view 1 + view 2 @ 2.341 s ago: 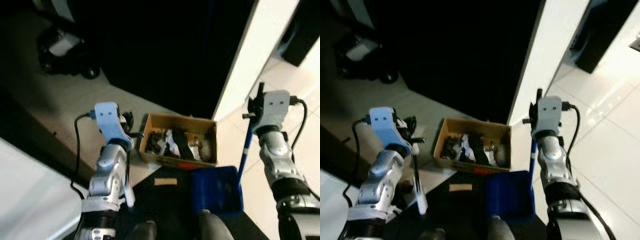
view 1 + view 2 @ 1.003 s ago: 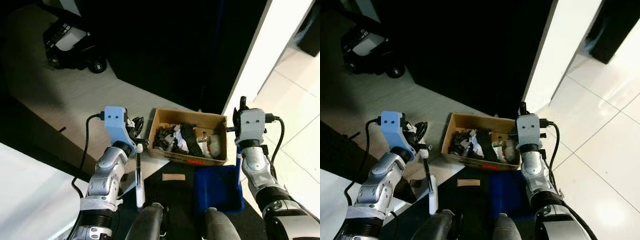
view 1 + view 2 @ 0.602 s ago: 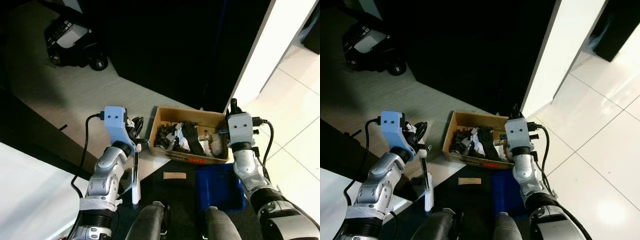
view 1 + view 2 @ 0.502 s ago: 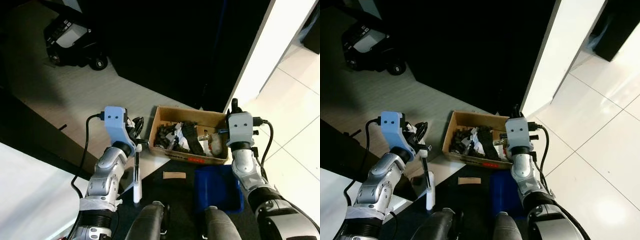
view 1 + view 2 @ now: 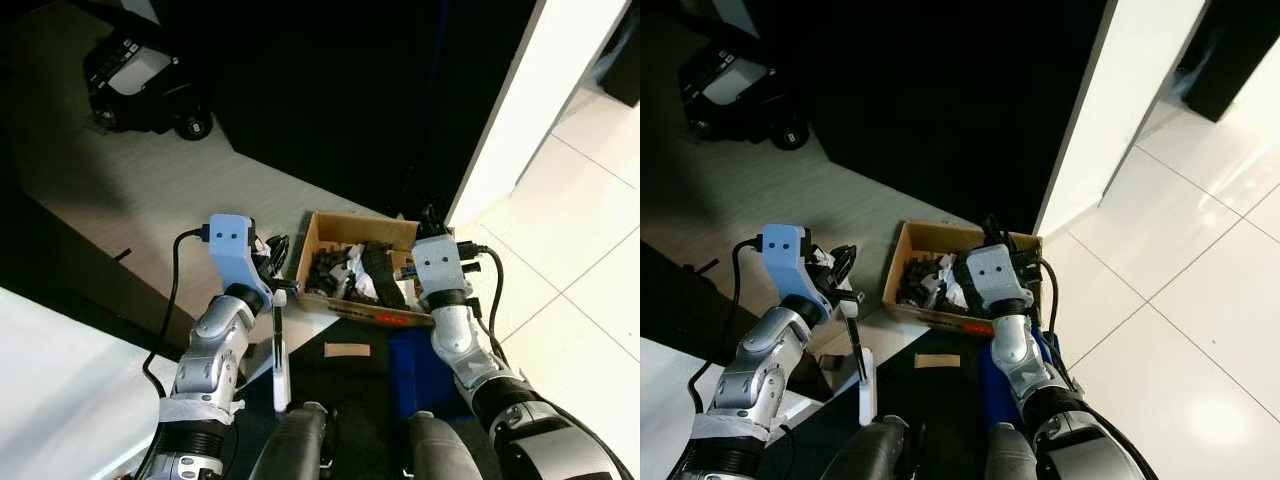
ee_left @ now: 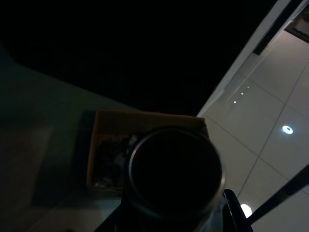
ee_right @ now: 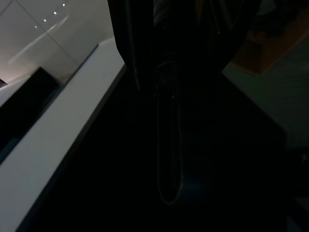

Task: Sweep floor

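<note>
My left gripper (image 5: 277, 291) is shut on a black brush handle (image 5: 278, 345) whose white end hangs down near my knees. In the left wrist view the round end of that handle (image 6: 174, 170) blocks the middle of the picture, with the cardboard box (image 6: 145, 120) behind it. The box (image 5: 345, 222) holds dark and white rubbish. My right gripper (image 5: 428, 218) hovers over the box's right end, shut on the handle of a blue dustpan (image 5: 412, 362) that lies on the dark floor below it. A tan scrap (image 5: 347, 350) lies just in front of the box.
A black wheeled device (image 5: 145, 85) stands at the back left on the grey floor. A dark opening rises behind the box, with a white wall (image 5: 510, 110) to its right. White tiles (image 5: 575, 240) spread to the right. A pale surface (image 5: 60, 400) is at the lower left.
My right arm has swung left, from beside the box to over its right end, while the dustpan has stayed about where it was. The brush in my left gripper has barely moved.
</note>
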